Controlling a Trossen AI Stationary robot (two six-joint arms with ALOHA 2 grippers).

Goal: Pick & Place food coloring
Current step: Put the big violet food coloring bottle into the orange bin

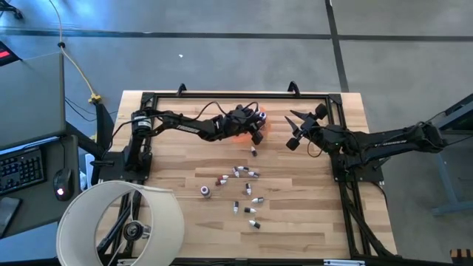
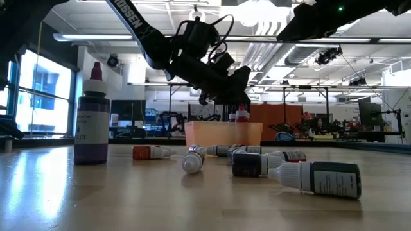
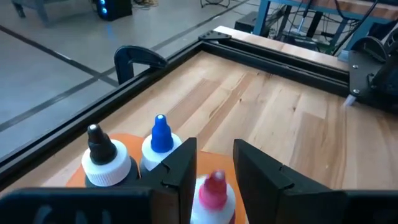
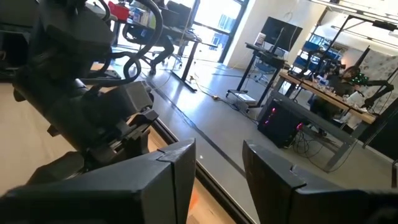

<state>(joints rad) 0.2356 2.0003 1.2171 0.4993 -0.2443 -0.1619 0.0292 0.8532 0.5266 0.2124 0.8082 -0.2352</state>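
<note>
The orange tray [image 1: 266, 124] sits near the table's far edge, and my left gripper [image 1: 253, 127] is over it. In the left wrist view, a black-capped bottle [image 3: 102, 158] and a blue-capped bottle [image 3: 160, 140] stand upright in the tray. A red-capped bottle [image 3: 214, 190] sits between my left gripper's [image 3: 215, 155] fingers. Several food coloring bottles [image 1: 242, 188] lie loose on their sides mid-table. One purple bottle [image 2: 92, 122] stands upright. My right gripper [image 1: 294, 131] hovers open to the right of the tray, touching nothing. My left gripper is not holding the red-capped bottle, seen between the two open fingers [image 3: 180, 168], which slant down from above. The bottle stands upright with its red tip [image 3: 216, 180] showing in the gap. The fingers hide its body and base.
A black frame rail [image 1: 222, 94] with clamps [image 3: 134, 59] runs along the far edge. A large white round shade [image 1: 122, 225] overhangs the near left corner. Loose bottles [image 2: 314, 176] lie around the middle of the table. Bare wood [image 1: 177, 159] shows left of the cluster.
</note>
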